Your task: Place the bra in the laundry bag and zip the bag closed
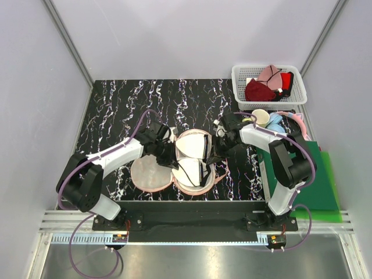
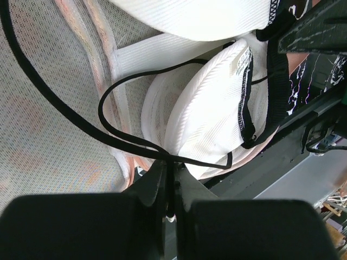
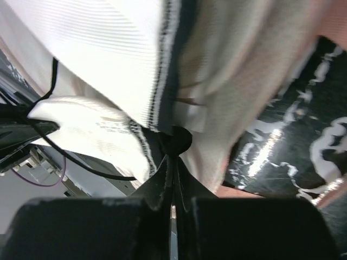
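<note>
The bra (image 1: 193, 157), cups lined far-to-near in the open laundry bag (image 1: 148, 175), lies between the left gripper (image 1: 170, 158), clenched on its strap, and the right gripper (image 1: 214, 152), clenched on its black trim.

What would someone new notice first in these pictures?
The white bra lies mid-table on the open laundry bag, bright against the dark marbled table. The left gripper and the right gripper pinch it from either side. At the far right, a white basket holds a dark red bra.
</note>
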